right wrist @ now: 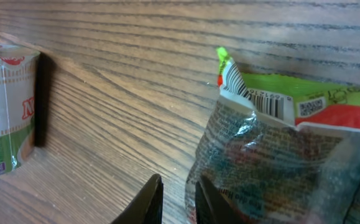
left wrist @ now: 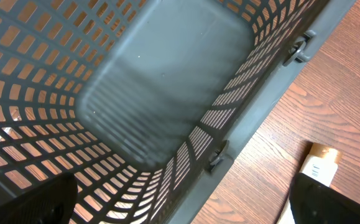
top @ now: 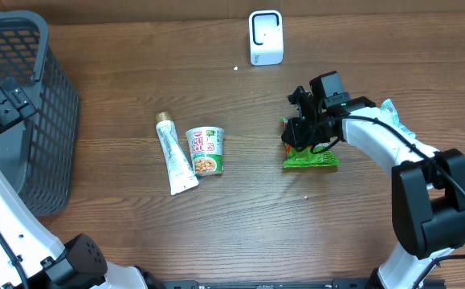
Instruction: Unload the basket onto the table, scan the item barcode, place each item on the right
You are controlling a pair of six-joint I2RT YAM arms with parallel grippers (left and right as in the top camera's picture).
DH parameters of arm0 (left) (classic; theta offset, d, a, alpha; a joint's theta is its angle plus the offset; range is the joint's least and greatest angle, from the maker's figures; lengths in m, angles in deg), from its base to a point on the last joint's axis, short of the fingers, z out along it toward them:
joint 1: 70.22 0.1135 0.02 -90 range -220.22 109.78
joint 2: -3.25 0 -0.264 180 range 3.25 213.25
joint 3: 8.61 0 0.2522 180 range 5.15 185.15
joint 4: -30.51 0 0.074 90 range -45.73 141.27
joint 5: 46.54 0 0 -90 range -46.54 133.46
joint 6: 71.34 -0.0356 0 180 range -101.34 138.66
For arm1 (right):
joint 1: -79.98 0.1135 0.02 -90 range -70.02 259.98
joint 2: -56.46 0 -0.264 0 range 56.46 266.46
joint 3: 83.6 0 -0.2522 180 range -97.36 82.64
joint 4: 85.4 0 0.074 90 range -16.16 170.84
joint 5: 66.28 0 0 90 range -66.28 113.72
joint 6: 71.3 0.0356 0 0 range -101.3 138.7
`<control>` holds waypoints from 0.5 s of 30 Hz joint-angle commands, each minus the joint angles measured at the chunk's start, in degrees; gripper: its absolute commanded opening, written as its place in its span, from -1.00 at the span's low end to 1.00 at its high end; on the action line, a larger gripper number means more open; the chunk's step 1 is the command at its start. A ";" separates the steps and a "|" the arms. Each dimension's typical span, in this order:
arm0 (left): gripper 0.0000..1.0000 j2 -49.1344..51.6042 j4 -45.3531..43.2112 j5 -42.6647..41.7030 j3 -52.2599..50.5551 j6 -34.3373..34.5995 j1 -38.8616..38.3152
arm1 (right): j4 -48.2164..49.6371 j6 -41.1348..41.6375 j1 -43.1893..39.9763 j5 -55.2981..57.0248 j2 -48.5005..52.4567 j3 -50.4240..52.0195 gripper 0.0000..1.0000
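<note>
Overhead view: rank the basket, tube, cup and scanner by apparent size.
1. Basket, by far.
2. Tube, longest of the rest, though thin.
3. Scanner and cup: near alike, not ranked.

light: bright, even; shadows: soft; glare: packet (right wrist: 260,155) film; foreground: sharp

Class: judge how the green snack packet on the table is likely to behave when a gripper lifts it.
The green snack packet is probably floppy: its film looks crinkled and creased. It is likely light for its size, being a thin flat pouch. The glossy film may slip or buckle, bending its barcode.
</note>
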 commanded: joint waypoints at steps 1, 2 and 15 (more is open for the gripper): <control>1.00 -0.52 -0.07 -0.09 0.90 0.00 -0.20 | -1.79 0.63 -0.33 4.42 0.15 -1.25 -0.60; 1.00 -0.52 -0.07 -0.09 0.90 0.00 -0.20 | -4.37 0.31 -0.31 9.53 0.59 -1.22 -0.60; 1.00 -0.52 -0.07 -0.09 0.90 0.00 -0.07 | -3.54 -19.02 0.00 18.51 3.04 -1.77 -0.50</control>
